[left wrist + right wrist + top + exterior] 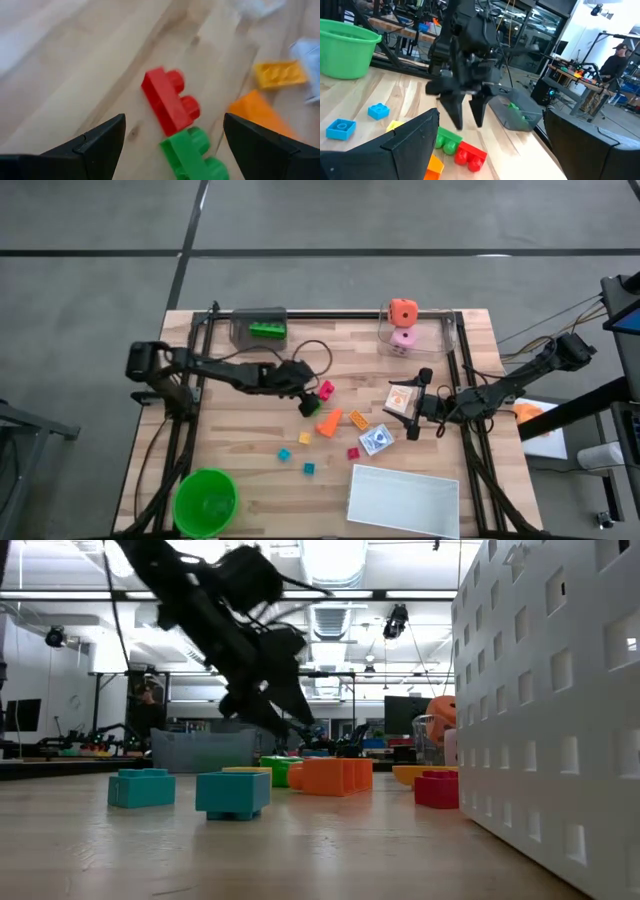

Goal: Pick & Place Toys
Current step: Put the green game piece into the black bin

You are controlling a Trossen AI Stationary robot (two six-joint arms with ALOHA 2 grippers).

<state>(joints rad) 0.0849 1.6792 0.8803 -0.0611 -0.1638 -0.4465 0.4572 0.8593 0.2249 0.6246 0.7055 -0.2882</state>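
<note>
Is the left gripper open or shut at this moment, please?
Open. The left gripper shows its two dark fingers spread wide, nothing between them, above the red brick and green brick.

A round green bowl [205,501] sits at the desk's [240,470] near left corner. A white rectangular tray [404,501] lies along the near edge, toward the right corner.

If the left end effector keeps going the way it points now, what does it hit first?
Most likely the red brick, centred between the open left end effector fingers, with the green brick touching it. Depth is uncertain.
</note>
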